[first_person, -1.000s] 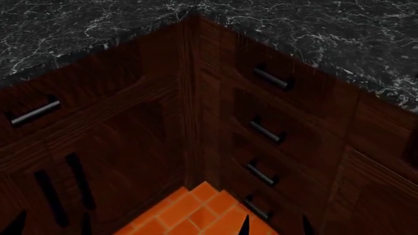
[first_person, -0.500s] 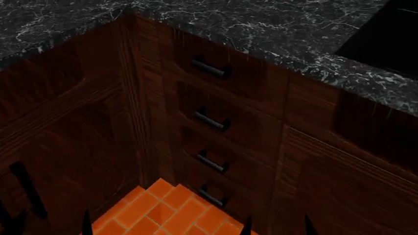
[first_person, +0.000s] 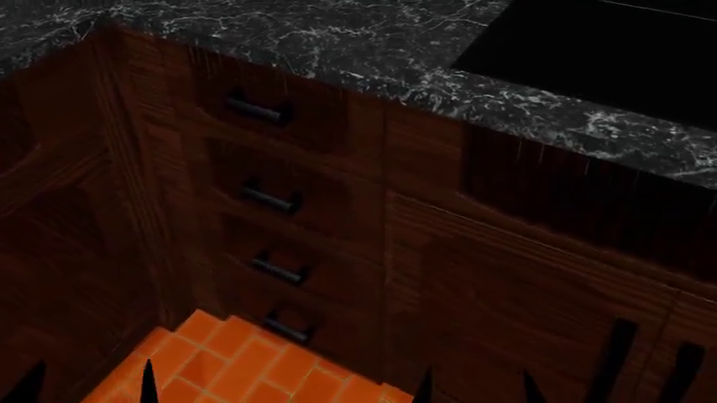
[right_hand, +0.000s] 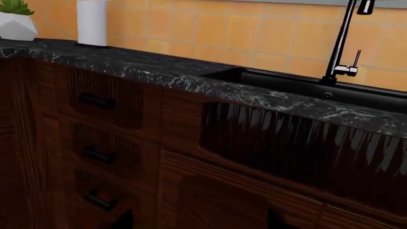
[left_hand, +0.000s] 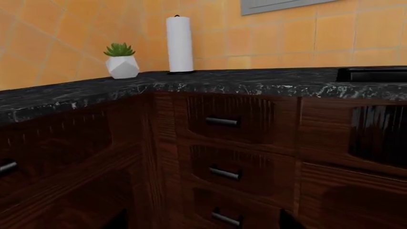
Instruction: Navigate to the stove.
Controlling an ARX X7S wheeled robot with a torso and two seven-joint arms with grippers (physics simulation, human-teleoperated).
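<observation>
Dark wood cabinets (first_person: 493, 277) fill most of the head view, meeting in an inside corner at the left of the frame under a black marbled countertop (first_person: 370, 50). A black sink basin (first_person: 605, 50) cuts into the counter at upper right (its faucet (right_hand: 343, 40) shows in the right wrist view). Four drawers (first_person: 269, 201) with bar handles stack down the left-centre. Orange floor tiles (first_person: 235, 361) show at bottom left. On the counter against the orange wall stand a paper towel roll (left_hand: 179, 44) and a small potted plant (left_hand: 121, 60). The stove appears in no view. Only dark finger tips poke up along the bottom edge, so whether either gripper is open or closed cannot be told.
</observation>
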